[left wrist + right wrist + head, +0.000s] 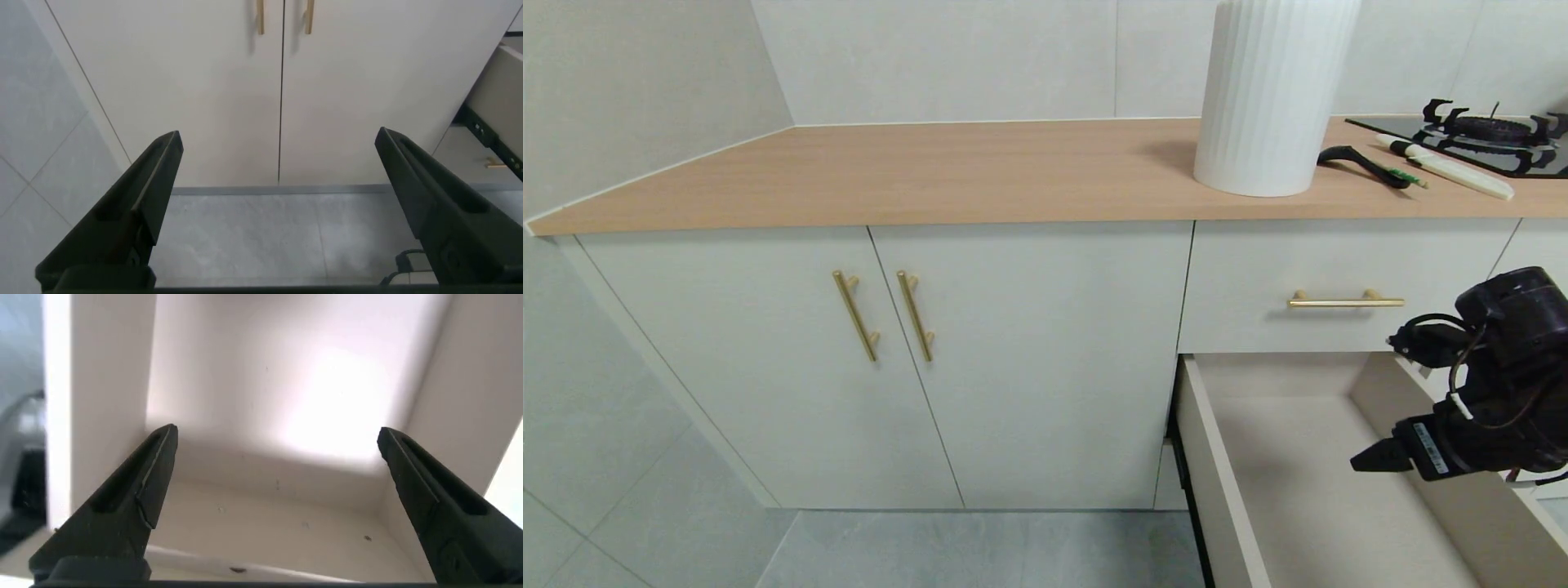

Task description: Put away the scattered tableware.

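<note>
Right end effector (275, 437) over pale drawer (1215, 474)

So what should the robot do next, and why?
Probably lift the open right gripper out of the pale open drawer and up toward the black-handled utensil on the wooden countertop. The drawer is pulled out and shows nothing inside, the gripper is empty, and that utensil lies beside a long cream utensil.

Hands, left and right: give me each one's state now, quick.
Left hand: open, holding nothing.
Right hand: open, holding nothing, over the open drawer.
</note>
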Tool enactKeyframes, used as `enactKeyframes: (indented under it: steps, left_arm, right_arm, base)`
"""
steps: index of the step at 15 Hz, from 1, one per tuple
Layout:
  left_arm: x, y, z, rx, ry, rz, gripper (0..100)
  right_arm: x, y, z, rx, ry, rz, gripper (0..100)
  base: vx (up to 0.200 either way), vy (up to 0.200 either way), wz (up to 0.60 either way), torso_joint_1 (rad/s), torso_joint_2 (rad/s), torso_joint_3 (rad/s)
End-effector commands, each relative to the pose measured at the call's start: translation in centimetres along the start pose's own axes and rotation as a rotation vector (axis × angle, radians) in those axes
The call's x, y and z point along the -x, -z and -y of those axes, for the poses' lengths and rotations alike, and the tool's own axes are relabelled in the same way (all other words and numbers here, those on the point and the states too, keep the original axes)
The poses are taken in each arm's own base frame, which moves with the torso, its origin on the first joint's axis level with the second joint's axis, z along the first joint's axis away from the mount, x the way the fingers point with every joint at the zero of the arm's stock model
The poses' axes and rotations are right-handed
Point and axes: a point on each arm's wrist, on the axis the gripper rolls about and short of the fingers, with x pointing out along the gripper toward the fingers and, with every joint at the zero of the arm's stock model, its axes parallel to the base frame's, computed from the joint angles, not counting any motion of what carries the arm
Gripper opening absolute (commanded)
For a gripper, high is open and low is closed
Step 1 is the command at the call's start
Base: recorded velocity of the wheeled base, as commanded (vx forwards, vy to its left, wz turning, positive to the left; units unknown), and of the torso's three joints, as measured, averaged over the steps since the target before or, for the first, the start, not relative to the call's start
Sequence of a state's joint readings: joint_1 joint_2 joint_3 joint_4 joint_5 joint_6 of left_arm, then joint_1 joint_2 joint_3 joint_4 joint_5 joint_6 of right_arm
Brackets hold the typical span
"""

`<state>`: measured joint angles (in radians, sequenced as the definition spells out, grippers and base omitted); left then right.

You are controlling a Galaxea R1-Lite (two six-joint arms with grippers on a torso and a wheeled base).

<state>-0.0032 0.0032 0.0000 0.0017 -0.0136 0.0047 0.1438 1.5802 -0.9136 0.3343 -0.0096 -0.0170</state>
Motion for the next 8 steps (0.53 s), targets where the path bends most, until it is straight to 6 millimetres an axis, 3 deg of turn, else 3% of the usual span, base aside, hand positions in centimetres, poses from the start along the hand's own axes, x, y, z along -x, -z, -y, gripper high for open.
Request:
enactKeyframes:
  steps: [1,5,8]
  left_arm:
    - [0.0,0.0,0.0,-0.001,0.000,-0.001,100]
    - [0.0,0.0,0.0,0.000,0.000,-0.001,100]
    - [0.0,0.0,0.0,0.000,0.000,-0.001,100]
  right_arm:
    - [1.9,-0.4,0.0,-0.037,-0.006,0.091,100]
    - [6.4,-0.2,1.6,-0.079,0.022,0.274,100]
    - [8.3,0.4,1.6,-0.056,0.031,0.338,100]
  base:
    - [0.000,0.000,0.00,0.000,0.00,0.000]
    - [0.000,0.000,0.00,0.000,0.00,0.000]
    - [0.000,0.000,0.00,0.000,0.00,0.000]
